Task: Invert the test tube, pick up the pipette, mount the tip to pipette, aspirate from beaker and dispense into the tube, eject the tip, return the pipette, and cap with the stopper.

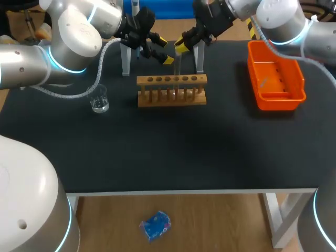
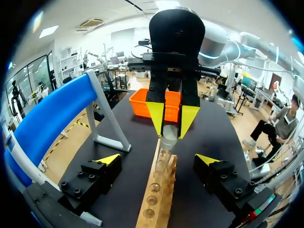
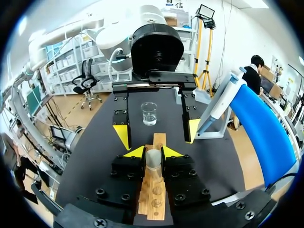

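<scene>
A clear test tube point(image 3: 153, 160) stands upright over the wooden rack point(image 1: 171, 90), its lower end at one of the rack's holes. My right gripper point(image 3: 153, 152) is shut on the tube's upper part point(image 1: 177, 64). My left gripper point(image 2: 156, 160) is open and faces it over the rack, one finger on each side of the rack's line, apart from the tube point(image 2: 168, 138). The right gripper point(image 1: 180, 47) and left gripper point(image 1: 165, 50) sit close together at the table's back. A glass beaker point(image 1: 99, 100) stands left of the rack. The pipette point(image 3: 221, 102) hangs on its blue stand point(image 3: 261, 126).
An orange bin point(image 1: 275, 79) sits at the back right of the black table point(image 1: 168, 152). The stand's grey legs point(image 1: 126, 58) rise just behind the rack. A blue object point(image 1: 156, 226) lies on the floor below the table's front edge.
</scene>
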### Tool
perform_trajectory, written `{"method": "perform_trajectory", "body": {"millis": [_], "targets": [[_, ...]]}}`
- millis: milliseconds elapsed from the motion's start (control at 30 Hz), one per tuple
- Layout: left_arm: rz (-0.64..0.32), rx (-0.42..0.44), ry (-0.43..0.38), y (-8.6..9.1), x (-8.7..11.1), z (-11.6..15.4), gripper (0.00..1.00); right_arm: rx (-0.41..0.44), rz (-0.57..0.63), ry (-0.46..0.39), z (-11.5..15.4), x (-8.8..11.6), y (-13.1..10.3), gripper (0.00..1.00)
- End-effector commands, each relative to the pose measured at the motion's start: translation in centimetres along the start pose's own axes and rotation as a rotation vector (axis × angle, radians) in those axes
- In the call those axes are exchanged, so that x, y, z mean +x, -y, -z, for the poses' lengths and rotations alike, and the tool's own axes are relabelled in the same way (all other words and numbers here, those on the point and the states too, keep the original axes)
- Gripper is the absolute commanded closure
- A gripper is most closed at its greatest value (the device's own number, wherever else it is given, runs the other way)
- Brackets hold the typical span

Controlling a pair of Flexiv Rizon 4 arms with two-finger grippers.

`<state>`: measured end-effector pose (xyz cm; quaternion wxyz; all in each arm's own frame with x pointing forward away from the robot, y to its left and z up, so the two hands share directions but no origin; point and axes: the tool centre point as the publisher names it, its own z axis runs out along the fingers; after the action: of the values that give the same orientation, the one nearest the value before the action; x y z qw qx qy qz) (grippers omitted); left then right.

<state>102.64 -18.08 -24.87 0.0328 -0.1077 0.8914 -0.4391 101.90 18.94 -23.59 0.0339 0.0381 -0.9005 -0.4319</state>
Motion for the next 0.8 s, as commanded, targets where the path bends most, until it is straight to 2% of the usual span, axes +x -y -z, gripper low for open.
{"method": "perform_trajectory", "body": {"millis": [33,800], "targets": [[0.002,-0.006,-0.004,0.1,-0.1,0.1,0.0,0.006,-0.006,-0.01,-0.5,-0.1,0.8,1.0],[0.002,-0.006,-0.004,0.1,-0.1,0.1,0.0,0.046,-0.037,-0.032,-1.4,0.1,2.2,1.0]]}}
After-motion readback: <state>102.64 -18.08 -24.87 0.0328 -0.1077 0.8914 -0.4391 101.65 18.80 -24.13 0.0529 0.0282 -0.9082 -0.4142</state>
